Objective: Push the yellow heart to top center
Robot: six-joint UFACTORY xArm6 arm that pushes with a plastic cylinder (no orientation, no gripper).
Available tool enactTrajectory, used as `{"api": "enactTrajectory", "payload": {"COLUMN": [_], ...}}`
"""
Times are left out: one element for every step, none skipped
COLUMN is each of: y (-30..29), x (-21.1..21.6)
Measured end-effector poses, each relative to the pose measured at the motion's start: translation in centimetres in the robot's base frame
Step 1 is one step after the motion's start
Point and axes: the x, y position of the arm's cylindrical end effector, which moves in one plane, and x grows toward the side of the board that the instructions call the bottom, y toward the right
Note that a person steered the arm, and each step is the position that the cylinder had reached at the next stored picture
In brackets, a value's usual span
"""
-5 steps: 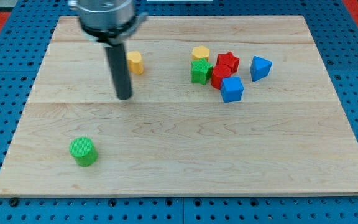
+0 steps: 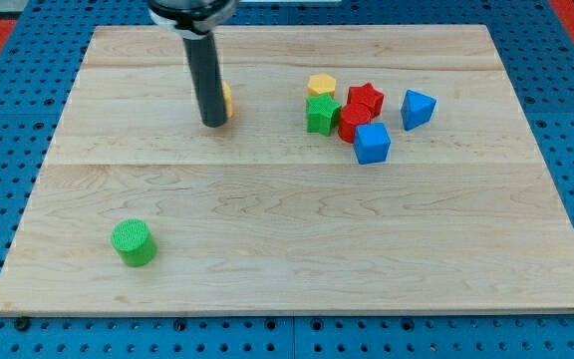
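The yellow heart [image 2: 226,99] lies in the upper left-centre of the wooden board [image 2: 287,249], almost wholly hidden behind my rod; only a sliver shows at the rod's right edge. My tip [image 2: 213,123] rests on the board just below and left of the heart, touching or nearly touching it.
A cluster sits at the upper right: a yellow hexagon [image 2: 321,85], a green star [image 2: 321,115], a red star [image 2: 366,98], another red block [image 2: 353,123], a blue cube [image 2: 372,143] and a blue block [image 2: 418,108]. A green cylinder [image 2: 133,242] stands at the lower left.
My tip has moved up and slightly right, from below-left of the yellow heart to right against it, now covering most of it. The blocks have not visibly moved.
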Motion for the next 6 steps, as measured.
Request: {"api": "enactTrajectory", "payload": {"y": [0.4, 2.6, 0.3, -5.1, -2.6, 0.1], "x": [-3.0, -7.3, -1.1, -1.6, -5.6, -6.7]}}
